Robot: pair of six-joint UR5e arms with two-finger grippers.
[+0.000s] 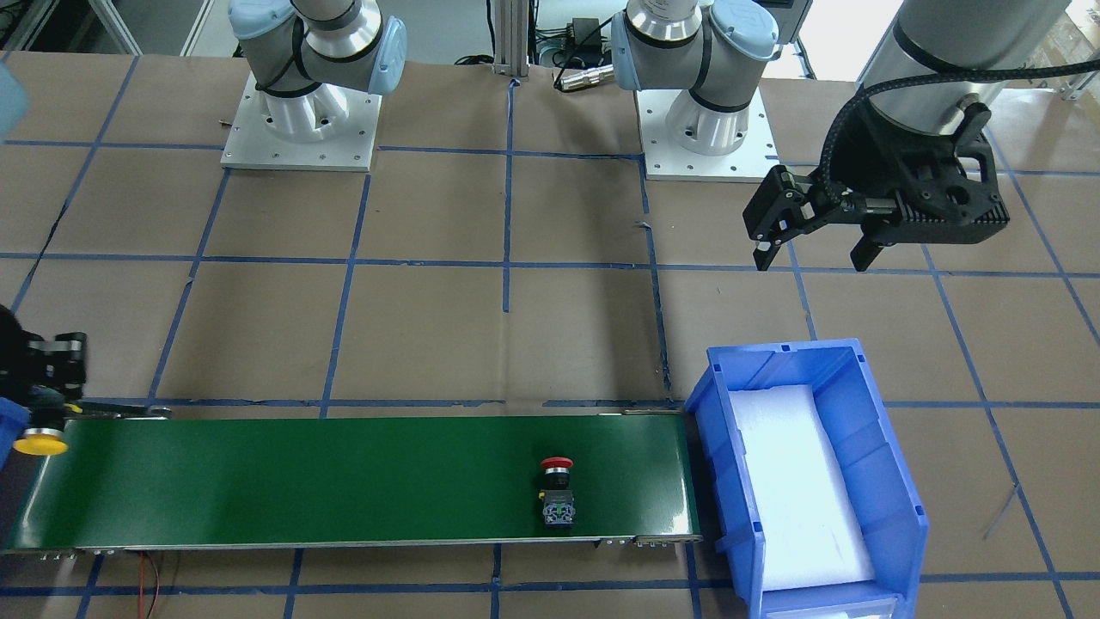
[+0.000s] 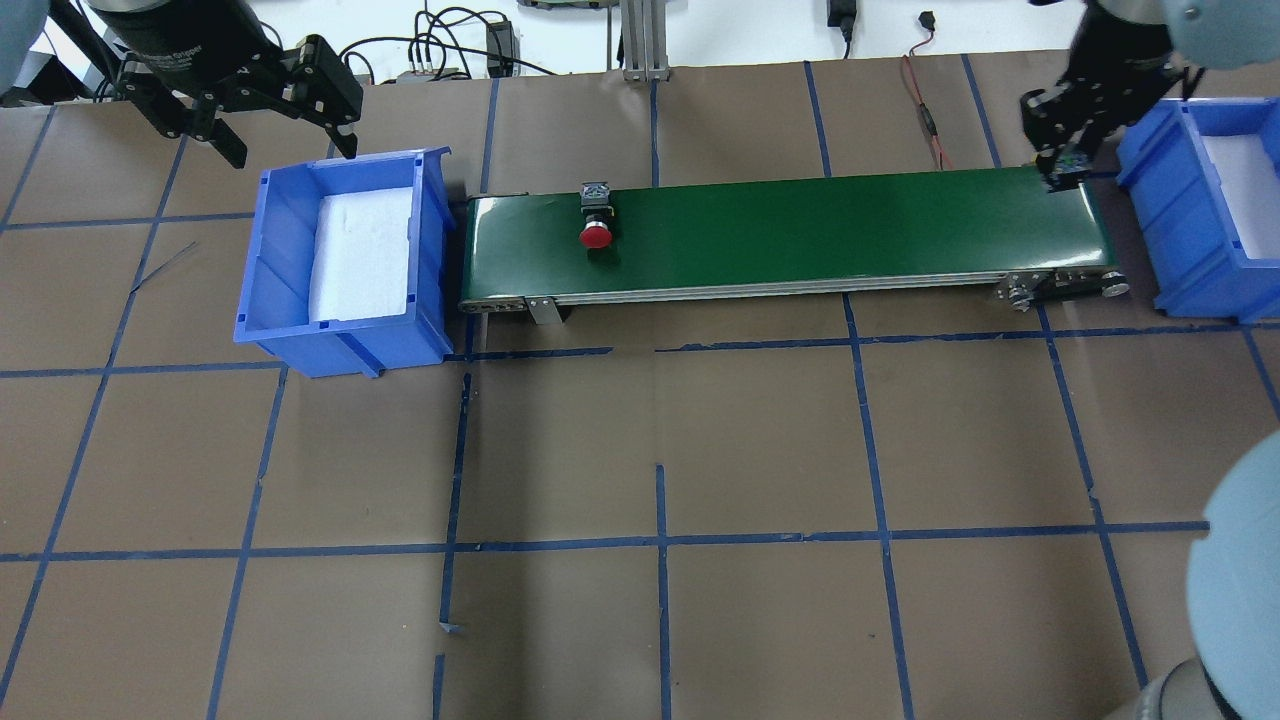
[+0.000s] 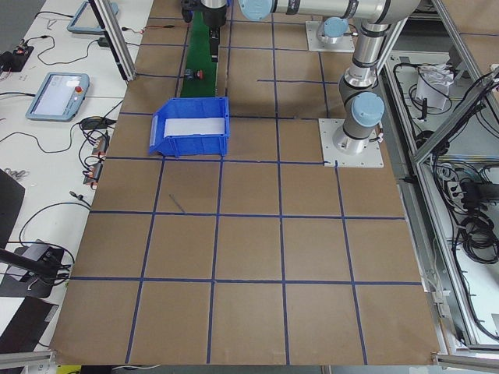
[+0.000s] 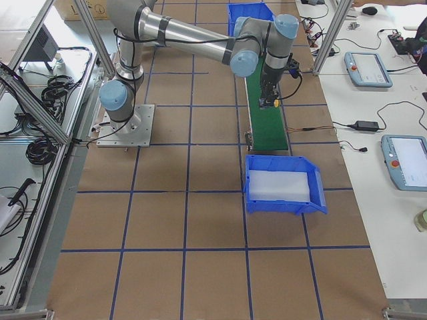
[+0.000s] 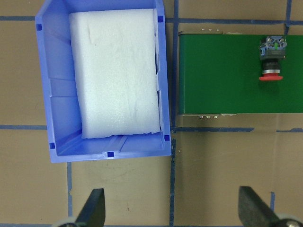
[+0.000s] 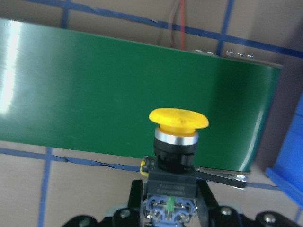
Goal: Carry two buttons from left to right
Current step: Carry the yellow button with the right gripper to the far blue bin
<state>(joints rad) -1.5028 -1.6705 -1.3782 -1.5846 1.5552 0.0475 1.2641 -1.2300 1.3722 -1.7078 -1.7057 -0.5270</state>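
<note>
Yellow button point(image 6: 178, 124) is clamped by its base in the right hand point(image 6: 170, 201) at the green belt's point(image 2: 850, 230) right end, just beside the right bin point(image 2: 1180, 270); red button point(image 2: 597, 215) lies crosswise near the belt's left end, way closer to the wide-open left hand point(image 2: 290, 150).

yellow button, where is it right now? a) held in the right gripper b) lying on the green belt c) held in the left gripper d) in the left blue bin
A: the right wrist view shows the yellow button clamped by its base in the right gripper, while only the red button lies on the belt.
</note>
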